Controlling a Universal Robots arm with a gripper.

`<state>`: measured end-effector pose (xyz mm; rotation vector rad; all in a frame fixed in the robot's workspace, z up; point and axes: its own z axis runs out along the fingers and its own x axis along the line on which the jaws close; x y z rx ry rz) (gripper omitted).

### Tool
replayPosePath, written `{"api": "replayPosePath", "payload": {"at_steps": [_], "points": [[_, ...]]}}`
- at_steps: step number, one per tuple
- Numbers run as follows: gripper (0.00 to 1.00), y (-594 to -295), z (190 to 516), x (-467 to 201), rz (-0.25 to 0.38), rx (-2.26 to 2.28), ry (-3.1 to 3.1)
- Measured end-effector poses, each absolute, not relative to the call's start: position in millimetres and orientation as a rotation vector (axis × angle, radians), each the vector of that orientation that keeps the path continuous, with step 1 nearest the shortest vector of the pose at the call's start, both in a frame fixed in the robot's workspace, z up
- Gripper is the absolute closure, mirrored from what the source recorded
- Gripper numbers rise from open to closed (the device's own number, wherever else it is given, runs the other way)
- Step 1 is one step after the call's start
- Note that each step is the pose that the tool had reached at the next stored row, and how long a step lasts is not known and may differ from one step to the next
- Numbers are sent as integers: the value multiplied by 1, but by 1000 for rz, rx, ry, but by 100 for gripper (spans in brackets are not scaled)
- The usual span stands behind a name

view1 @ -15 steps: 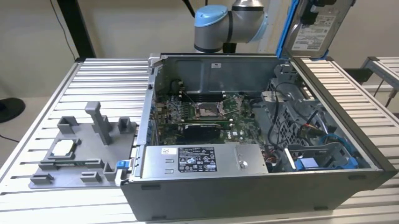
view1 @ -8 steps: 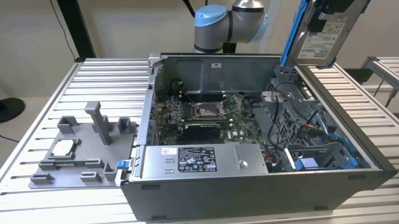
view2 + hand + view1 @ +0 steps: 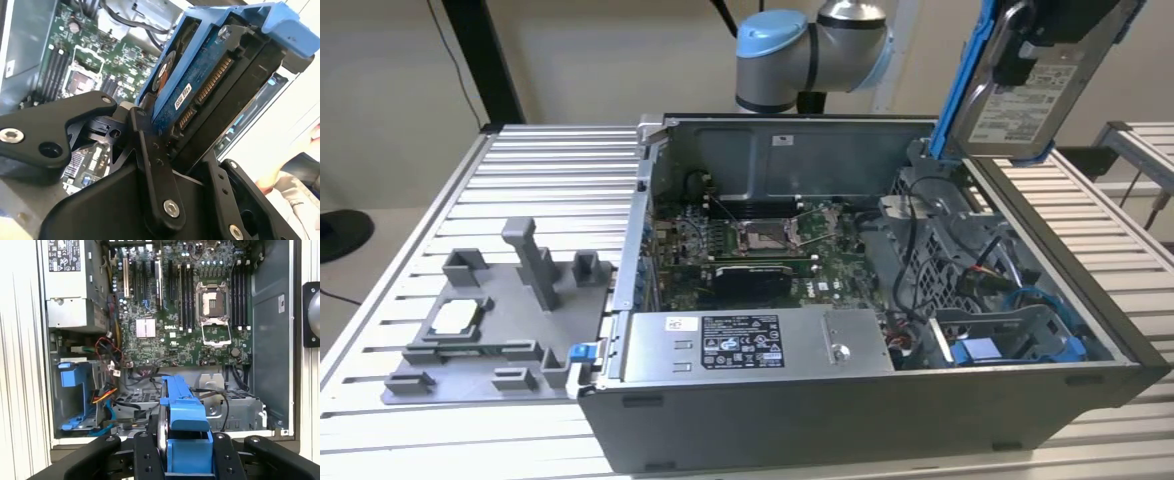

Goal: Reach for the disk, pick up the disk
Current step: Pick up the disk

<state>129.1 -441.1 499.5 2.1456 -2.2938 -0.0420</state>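
The disk [image 3: 1014, 100], a silver drive with a white label in a blue bracket, hangs on edge above the far right corner of the open computer case [image 3: 854, 400] in the exterior view. My gripper [image 3: 1027, 55] is shut on its upper end. In the second wrist view the black fingers [image 3: 152, 160] clamp both faces of the disk [image 3: 210, 80], whose circuit side and connector show. In the first wrist view the disk [image 3: 181, 412] stands edge-on in my gripper [image 3: 182, 457], over the case's drive bay.
Inside the case lie the motherboard [image 3: 761, 240], the power supply [image 3: 747, 345] and a fixed blue caddy [image 3: 1014, 340] with loose cables. A grey fixture [image 3: 494, 320] holding a small silver chip sits on the slatted table at the exterior view's left. A person's arm [image 3: 292, 192] is close by.
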Motion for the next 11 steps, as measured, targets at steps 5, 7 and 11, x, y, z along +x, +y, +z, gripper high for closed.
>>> {"api": "replayPosePath", "payload": {"at_steps": [5,7,11], "points": [[100,-459,498,129,-43,2145,-2293],[100,-466,498,129,-44,2145,-2293],[100,-480,496,129,-44,2145,-2292]]}}
